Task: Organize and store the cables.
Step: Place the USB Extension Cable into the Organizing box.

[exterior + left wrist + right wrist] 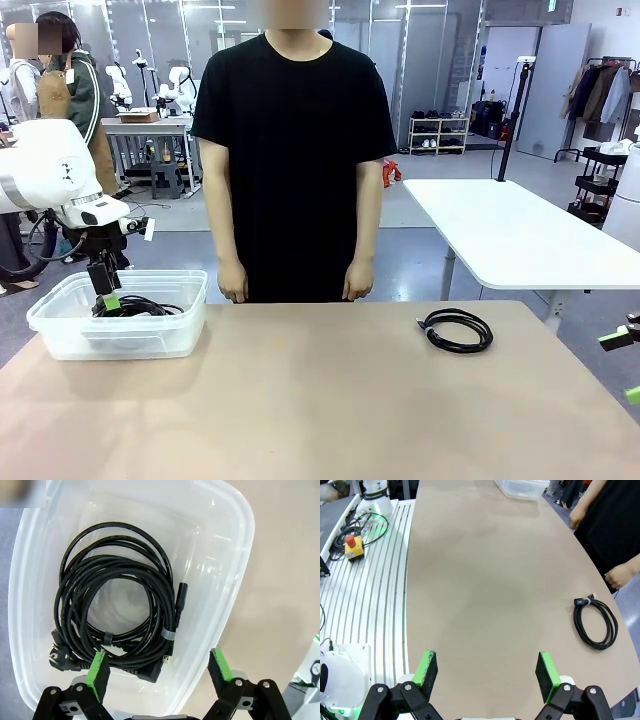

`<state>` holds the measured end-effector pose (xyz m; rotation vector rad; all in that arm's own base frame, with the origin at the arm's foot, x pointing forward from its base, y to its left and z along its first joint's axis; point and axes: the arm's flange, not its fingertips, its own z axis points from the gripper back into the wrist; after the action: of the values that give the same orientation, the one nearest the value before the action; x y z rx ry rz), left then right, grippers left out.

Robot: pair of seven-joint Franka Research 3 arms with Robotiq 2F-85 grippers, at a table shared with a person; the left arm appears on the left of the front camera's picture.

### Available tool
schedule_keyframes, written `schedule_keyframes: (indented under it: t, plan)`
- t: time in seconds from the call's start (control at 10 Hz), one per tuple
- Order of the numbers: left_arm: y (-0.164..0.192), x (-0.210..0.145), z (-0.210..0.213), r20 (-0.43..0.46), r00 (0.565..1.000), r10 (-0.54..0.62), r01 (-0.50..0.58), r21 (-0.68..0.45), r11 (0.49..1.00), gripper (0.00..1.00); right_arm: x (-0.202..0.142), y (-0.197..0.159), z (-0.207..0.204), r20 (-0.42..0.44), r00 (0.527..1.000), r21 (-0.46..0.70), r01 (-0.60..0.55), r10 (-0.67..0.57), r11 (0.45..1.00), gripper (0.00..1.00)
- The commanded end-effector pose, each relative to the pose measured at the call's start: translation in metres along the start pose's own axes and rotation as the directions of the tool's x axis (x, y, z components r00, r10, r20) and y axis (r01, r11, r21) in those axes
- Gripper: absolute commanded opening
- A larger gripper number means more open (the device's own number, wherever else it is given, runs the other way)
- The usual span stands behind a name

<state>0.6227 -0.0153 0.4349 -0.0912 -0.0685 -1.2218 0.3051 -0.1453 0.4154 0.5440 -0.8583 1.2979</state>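
Several black cables [130, 642] lie coiled together in a clear plastic bin [215, 555], one bound with a pale tie. My left gripper [159, 670] hangs open just above them, its green pads apart and nothing held. From the front, that gripper [110, 300] hangs above the bin [60, 335] at the table's far left. One more coiled cable [455, 330] rests on the table at the right; its plug end carries a pale tie. My right gripper [486, 675] is open and well short of this coil [581, 625], and sits at the right edge [625, 365].
A person [295, 150] stands at the far side, hands [620, 575] hanging near the table edge. The tan table [300, 400] is bare between bin and coil. A white table [510, 230] stands behind at right. A red stop button [352, 545] lies on the ribbed rail.
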Motion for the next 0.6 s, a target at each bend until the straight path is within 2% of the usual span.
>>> schedule_keyframes:
  t: [0.0,0.2,0.3,0.4,0.5]
  plan:
    - [0.001,-0.002,0.000,-0.007,1.000,-0.001,0.001,0.003,1.000,1.00,0.001,-0.001,0.001,0.014,1.000,-0.003,-0.013,0.013,1.000,1.00]
    - [0.000,0.000,0.000,0.000,1.000,0.000,0.000,0.000,1.000,0.98,0.000,0.000,0.000,0.000,1.000,0.000,0.000,0.000,1.000,1.00]
    - [-0.010,0.004,0.010,0.058,0.998,0.031,-0.031,0.005,1.000,1.00,0.031,0.001,0.004,-0.109,0.994,0.024,-0.020,0.023,1.000,1.00]
    - [-0.025,-0.002,0.015,0.042,0.996,0.081,-0.083,0.043,0.996,1.00,0.057,-0.009,0.004,-0.199,0.980,0.047,-0.002,0.012,0.999,1.00]
    - [-0.043,-0.014,0.022,0.027,0.982,0.186,-0.187,0.069,0.980,1.00,0.080,-0.027,0.000,-0.271,0.962,0.048,0.051,-0.036,0.998,1.00]
